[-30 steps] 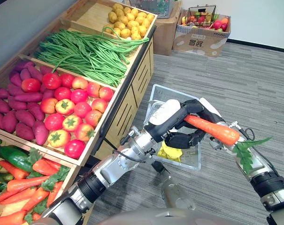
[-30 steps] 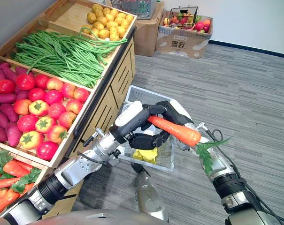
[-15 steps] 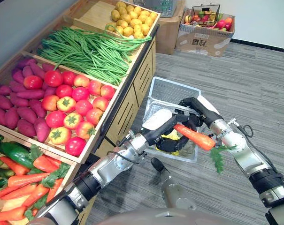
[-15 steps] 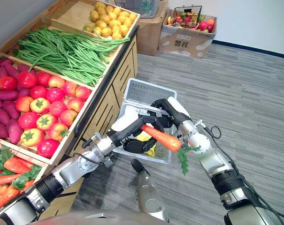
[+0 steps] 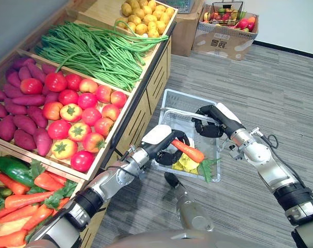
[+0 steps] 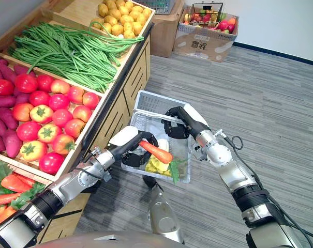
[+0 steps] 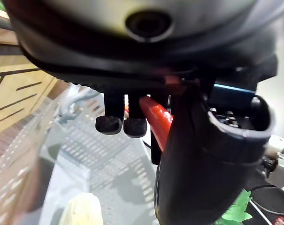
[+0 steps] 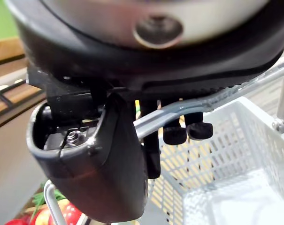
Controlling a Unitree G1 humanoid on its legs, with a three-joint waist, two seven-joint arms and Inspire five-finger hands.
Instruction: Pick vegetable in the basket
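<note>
A white plastic basket (image 5: pixel 187 99) hangs beside the wooden stand, and my right hand (image 5: pixel 210 122) is shut on its grey handle (image 8: pixel 205 100). My left hand (image 5: pixel 164 144) reaches in over the basket's left side, its fingers (image 7: pixel 109 124) and thumb curled round an orange carrot (image 5: pixel 190 151). The carrot is held slanted over the basket, its green leaves (image 5: pixel 208 168) trailing toward the near rim. Yellow produce (image 6: pixel 157 165) sits on the basket floor under it.
On my left a wooden stand (image 5: pixel 146 88) holds green beans (image 5: pixel 97 51), tomatoes (image 5: pixel 76 111), purple sweet potatoes (image 5: pixel 16 124), potatoes (image 5: pixel 140 13), and carrots and peppers (image 5: pixel 21 199) on the lowest tier. A cardboard box of fruit (image 5: pixel 226 31) stands far back on grey carpet (image 5: pixel 280 93).
My left hand has brought the carrot down from above my right forearm to over the basket. The right hand has kept hold of the handle.
</note>
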